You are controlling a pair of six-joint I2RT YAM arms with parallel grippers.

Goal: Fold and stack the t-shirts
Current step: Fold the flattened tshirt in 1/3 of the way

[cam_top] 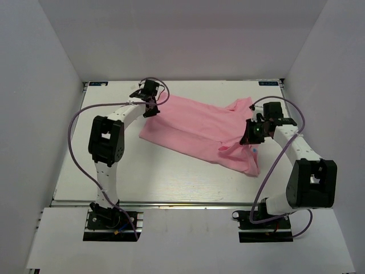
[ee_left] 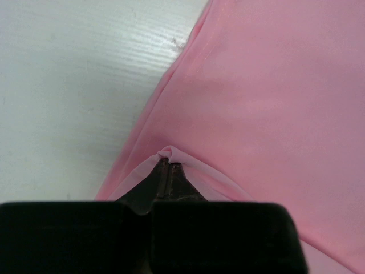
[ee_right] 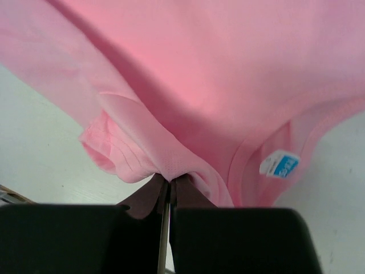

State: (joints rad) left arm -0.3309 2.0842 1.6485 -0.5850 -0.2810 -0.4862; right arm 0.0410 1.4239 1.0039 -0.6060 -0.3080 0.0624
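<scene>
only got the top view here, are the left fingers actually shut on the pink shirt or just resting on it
observer: Shut on it. The left wrist view shows the left gripper closed, with a small fold of the shirt's edge pinched between its tips.
operator: ok and the right one, which part of the shirt has it got
observer: The right gripper is shut on a bunched fold. A blue and white label shows just to the right of it, so that is probably the neck end.
</scene>
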